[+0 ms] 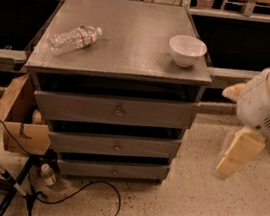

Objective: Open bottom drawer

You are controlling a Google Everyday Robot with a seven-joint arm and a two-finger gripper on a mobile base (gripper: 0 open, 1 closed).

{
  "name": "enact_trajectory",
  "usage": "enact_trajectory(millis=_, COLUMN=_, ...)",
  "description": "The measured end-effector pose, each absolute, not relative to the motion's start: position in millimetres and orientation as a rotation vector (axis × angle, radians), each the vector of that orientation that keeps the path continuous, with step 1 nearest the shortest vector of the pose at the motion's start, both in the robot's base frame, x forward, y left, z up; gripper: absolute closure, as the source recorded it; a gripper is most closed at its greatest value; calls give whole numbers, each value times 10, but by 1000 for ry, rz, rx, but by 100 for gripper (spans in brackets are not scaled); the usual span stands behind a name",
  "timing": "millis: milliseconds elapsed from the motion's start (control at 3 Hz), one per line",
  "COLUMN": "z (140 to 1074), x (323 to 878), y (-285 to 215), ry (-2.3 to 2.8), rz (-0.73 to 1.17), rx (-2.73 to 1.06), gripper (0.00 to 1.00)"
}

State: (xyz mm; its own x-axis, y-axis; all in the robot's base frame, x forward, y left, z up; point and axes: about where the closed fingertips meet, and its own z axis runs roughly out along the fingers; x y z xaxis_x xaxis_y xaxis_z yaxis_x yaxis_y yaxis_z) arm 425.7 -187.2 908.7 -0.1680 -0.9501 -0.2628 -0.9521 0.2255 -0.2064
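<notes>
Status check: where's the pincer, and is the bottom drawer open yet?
Pincer right of cabinet, touching nothing. Bottom drawer not pulled out. Cable lying before it.

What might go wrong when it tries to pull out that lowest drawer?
The hand hangs to the right of the cabinet, away from the bottom drawer. Its knob is small, and the middle drawer just above looks alike, so it may grab the wrong one. A cable and a small bottle lie on the floor in front; the robot might snag them. The bowl sits near the top's right edge and might get knocked.
</notes>
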Motion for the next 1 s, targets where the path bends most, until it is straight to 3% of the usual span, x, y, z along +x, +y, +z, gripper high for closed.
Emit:
enact_trajectory(millis=667, z=7266, x=4007, y=-812, ry=2097, rz=338, rx=-1847, gripper=0)
enact_trajectory(millis=1000, z=6847, x=3907, y=-789, ry=2134, rz=377, rx=-1832, gripper=0)
